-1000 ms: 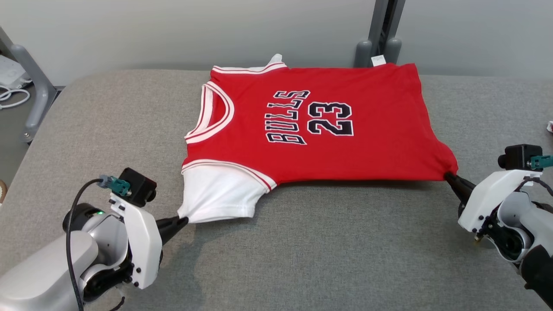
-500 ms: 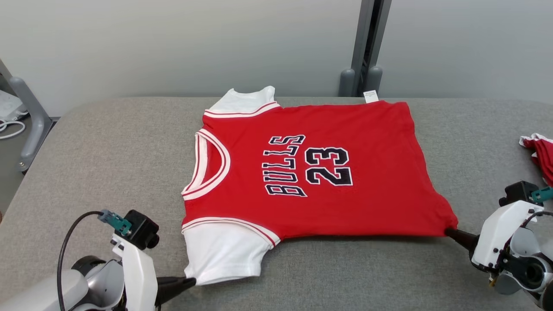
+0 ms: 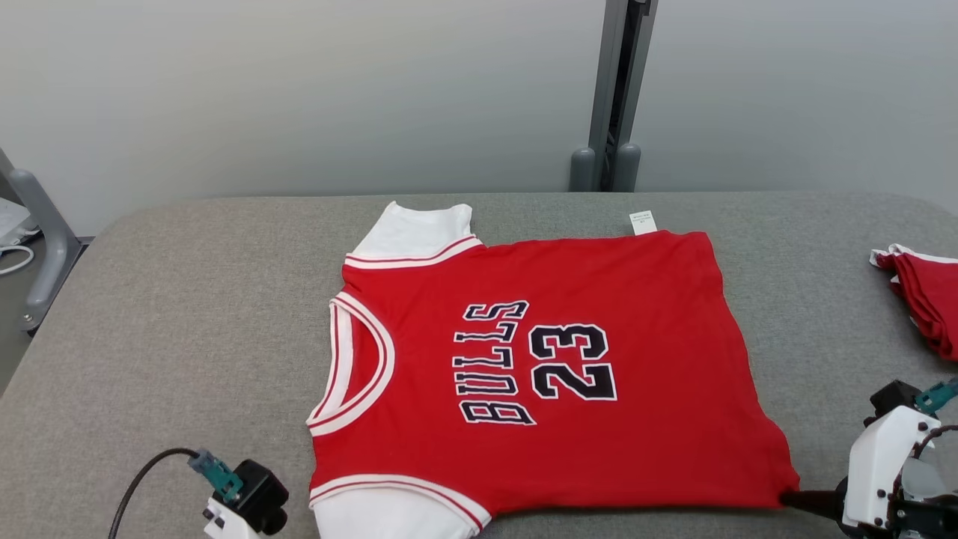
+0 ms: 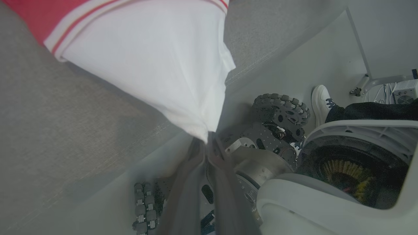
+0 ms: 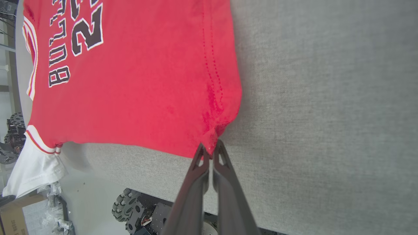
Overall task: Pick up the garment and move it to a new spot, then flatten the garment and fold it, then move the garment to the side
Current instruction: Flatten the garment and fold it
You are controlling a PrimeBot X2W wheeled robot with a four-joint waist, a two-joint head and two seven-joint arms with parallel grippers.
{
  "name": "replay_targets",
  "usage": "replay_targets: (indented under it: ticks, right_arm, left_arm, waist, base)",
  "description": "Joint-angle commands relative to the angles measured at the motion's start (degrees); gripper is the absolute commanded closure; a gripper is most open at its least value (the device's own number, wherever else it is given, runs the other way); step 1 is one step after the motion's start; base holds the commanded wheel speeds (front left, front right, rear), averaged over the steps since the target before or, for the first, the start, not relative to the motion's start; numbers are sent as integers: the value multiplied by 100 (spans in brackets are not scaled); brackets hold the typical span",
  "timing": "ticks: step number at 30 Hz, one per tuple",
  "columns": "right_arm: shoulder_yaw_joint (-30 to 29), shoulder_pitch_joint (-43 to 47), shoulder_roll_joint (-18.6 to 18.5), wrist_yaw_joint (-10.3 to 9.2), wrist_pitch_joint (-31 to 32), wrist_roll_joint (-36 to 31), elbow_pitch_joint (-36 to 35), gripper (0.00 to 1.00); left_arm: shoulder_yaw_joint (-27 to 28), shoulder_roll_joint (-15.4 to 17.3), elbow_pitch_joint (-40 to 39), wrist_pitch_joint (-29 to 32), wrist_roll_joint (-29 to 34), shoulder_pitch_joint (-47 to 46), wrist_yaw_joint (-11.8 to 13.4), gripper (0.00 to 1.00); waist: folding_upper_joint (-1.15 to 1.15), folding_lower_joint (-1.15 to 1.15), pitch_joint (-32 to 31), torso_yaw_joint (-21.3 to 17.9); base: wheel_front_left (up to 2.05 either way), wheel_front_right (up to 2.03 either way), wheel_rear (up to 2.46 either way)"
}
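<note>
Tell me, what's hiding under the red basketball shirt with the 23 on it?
The red jersey with white sleeves lies spread on the grey fabric-covered table, which shows beside and beyond it. Anything beneath the cloth is covered, so I cannot tell.

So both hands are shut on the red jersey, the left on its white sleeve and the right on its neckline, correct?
One slip: the right hand pinches the bottom hem corner of the jersey instead, as the right wrist view shows. The left hand is indeed shut on the white sleeve.
</note>
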Motion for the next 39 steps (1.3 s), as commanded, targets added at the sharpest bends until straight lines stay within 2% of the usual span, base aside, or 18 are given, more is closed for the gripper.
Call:
replay_targets:
  ticks: [1, 8, 15, 23, 29, 39]
  right_arm:
    - [17, 112, -49, -2, 67, 51, -21, 100]
    - [141, 310, -306, -1, 577, 302, -367, 100]
    - [158, 240, -447, -1, 427, 317, -714, 100]
    - [41, -78, -469, -1, 177, 381, -875, 100]
    - [-26, -307, -461, -1, 50, 492, -870, 100]
    - [-121, -649, -276, -1, -289, 648, -672, 100]
  left_arm:
    - [-22, 69, -53, 35, -15, 86, 31, 100]
    - [-147, 332, -570, 187, -84, 384, 112, 100]
    - [29, 390, -826, 20, -292, 383, 213, 100]
    - [511, 381, -903, -313, -743, 188, 121, 100]
    - [966, 262, -815, -706, -1202, 70, 21, 100]
    - [1404, 2, -474, -1098, -1454, -152, -149, 100]
  waist:
    - [0, 0, -11, -8]
    - [0, 0, -48, -56]
    - [0, 0, -22, -93]
    - [0, 0, 91, -108]
    - [0, 0, 207, -101]
    - [0, 0, 429, -92]
  base:
    - [0, 0, 0]
    - [0, 0, 0]
    - [0, 0, 0]
    - [0, 0, 0]
    - [0, 0, 0]
    - [0, 0, 0]
